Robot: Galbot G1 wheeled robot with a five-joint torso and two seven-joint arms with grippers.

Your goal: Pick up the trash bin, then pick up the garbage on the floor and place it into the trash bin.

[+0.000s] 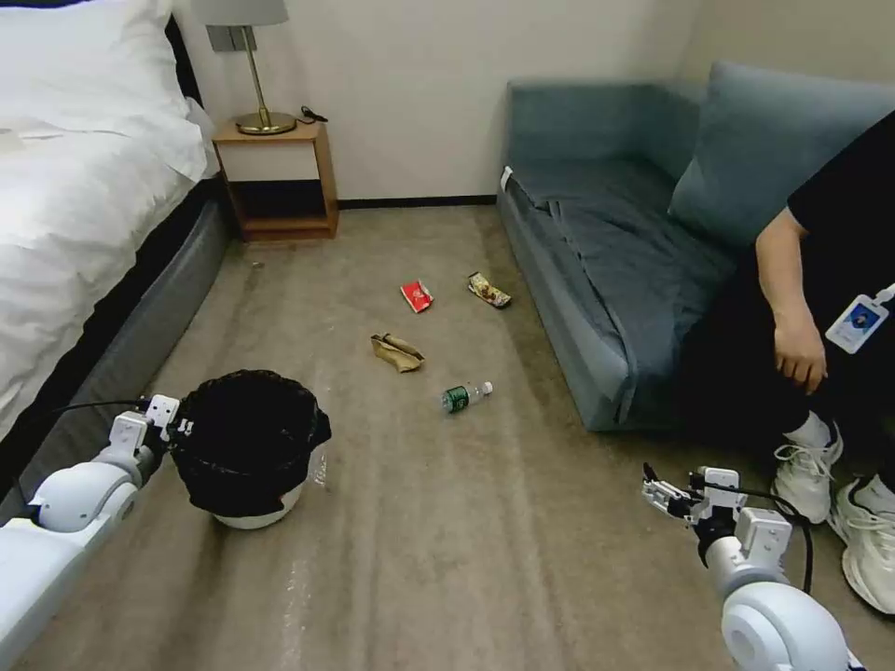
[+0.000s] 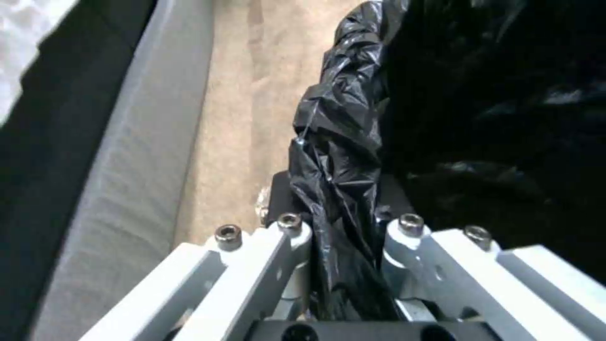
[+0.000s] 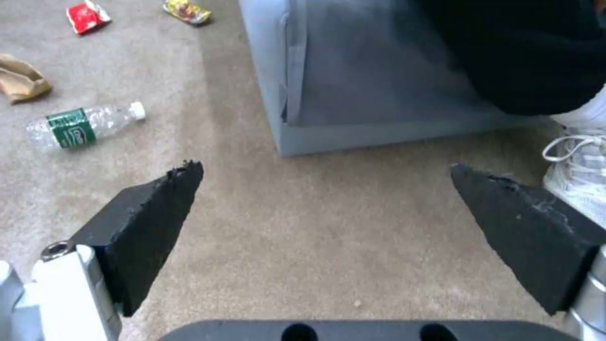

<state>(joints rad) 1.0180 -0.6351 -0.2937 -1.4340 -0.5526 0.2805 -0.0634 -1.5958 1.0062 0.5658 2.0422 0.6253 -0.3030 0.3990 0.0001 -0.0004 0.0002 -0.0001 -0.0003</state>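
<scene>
- The low round white trash bin [image 1: 250, 445], lined with crinkled black plastic, sits beside the bed [image 1: 84, 214]; the left gripper [image 2: 341, 232] has its jaws pinching the bagged rim.
- The bin looks light but stiff, its liner slippery; the rim seems the best hold.
- The right gripper [image 3: 325, 184] hovers well to the right of the bin, jaws spread.
- Past the bin lie a clear green-labelled bottle [image 1: 464, 397], crumpled brown paper bag [image 1: 396, 351], red packet [image 1: 417, 295] and yellow-brown wrapper [image 1: 488, 290]; a blue sofa [image 1: 615, 233] crowds them.

A white-sheeted bed [image 1: 75, 186] runs along the left. A wooden nightstand [image 1: 278, 182] with a brass lamp [image 1: 254, 65] stands at the far wall. A blue-grey sofa [image 1: 634, 242] fills the right, on beige carpet [image 1: 466, 522].
</scene>
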